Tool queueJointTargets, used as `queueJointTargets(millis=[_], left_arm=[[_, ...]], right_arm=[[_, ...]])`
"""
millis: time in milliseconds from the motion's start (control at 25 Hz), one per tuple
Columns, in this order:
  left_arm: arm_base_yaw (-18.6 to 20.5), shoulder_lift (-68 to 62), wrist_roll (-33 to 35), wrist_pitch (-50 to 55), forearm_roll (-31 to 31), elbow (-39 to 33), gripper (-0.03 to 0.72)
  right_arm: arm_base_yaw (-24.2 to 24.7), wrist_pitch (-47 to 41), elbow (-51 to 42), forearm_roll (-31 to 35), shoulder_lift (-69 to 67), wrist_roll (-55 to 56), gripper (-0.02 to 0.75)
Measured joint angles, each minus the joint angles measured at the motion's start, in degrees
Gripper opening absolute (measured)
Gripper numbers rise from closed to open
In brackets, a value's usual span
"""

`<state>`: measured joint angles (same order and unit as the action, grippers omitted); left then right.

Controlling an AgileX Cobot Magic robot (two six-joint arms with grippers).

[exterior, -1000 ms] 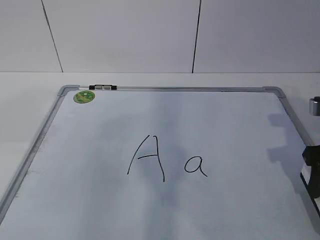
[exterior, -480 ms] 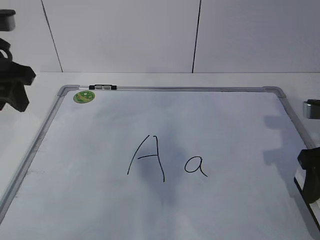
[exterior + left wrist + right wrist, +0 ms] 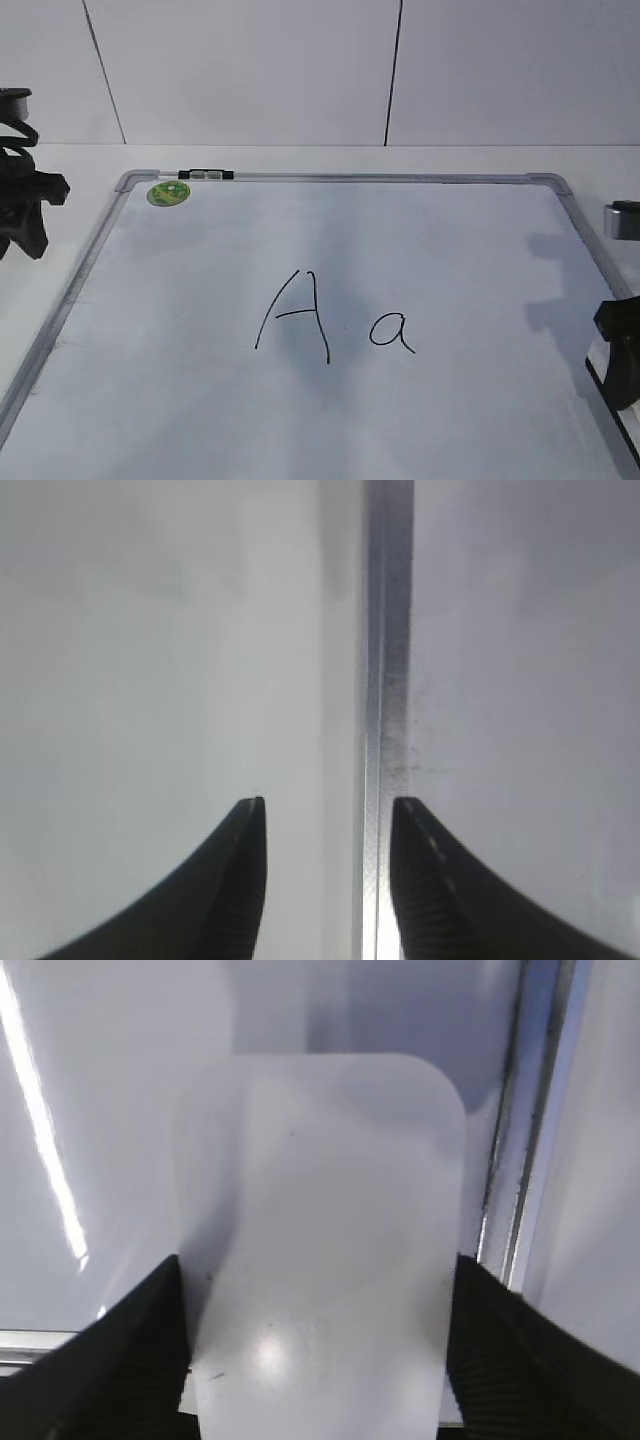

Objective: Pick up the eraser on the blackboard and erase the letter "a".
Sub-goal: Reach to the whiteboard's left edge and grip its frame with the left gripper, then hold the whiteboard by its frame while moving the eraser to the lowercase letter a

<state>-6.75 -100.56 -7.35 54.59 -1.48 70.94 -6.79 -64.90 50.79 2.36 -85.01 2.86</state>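
The blackboard [image 3: 350, 178] lies flat, pale with a silver frame. The small letter "a" [image 3: 391, 331] is written right of centre, whole and dark. At the board's right edge, my right gripper [image 3: 618, 350] is shut on the white eraser [image 3: 320, 1210]. In the right wrist view the gripper [image 3: 318, 1260] has a black finger pressed on each long side of the eraser, beside the frame rail [image 3: 520, 1160]. My left gripper [image 3: 20, 225] hovers off the board's left edge. It is open [image 3: 325, 805] with nothing held, above the left frame rail [image 3: 385, 680].
A tall capital "A" [image 3: 295, 315] stands just left of the "a". A green round sticker [image 3: 168, 193] and a small black-and-silver clip [image 3: 205, 175] sit at the far left corner. A white wall rises behind the table.
The left arm came into view at the far left, then sank a little, its jaws narrowing. The right gripper shifted slightly left with the eraser, then held still.
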Motion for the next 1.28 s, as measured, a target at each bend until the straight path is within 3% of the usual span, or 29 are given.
queueJointTargets(millis=[280, 720, 1280], left_arm=[[0.21, -4.91, 0.0, -1.78, -2.61, 0.11, 0.307], [0.21, -8.22, 0.0, -4.8, -2.97, 0.04, 0.251], [0.21, -11.22, 0.0, -5.15, -3.33, 0.47, 0.245]], right_arm=[[0.01, -0.1, 0.0, 1.08, 0.0, -0.84, 0.544], [0.01, -0.1, 0.0, 1.56, 0.0, -1.42, 0.544], [0.01, -0.1, 0.17, 1.88, 0.0, -1.55, 0.544]])
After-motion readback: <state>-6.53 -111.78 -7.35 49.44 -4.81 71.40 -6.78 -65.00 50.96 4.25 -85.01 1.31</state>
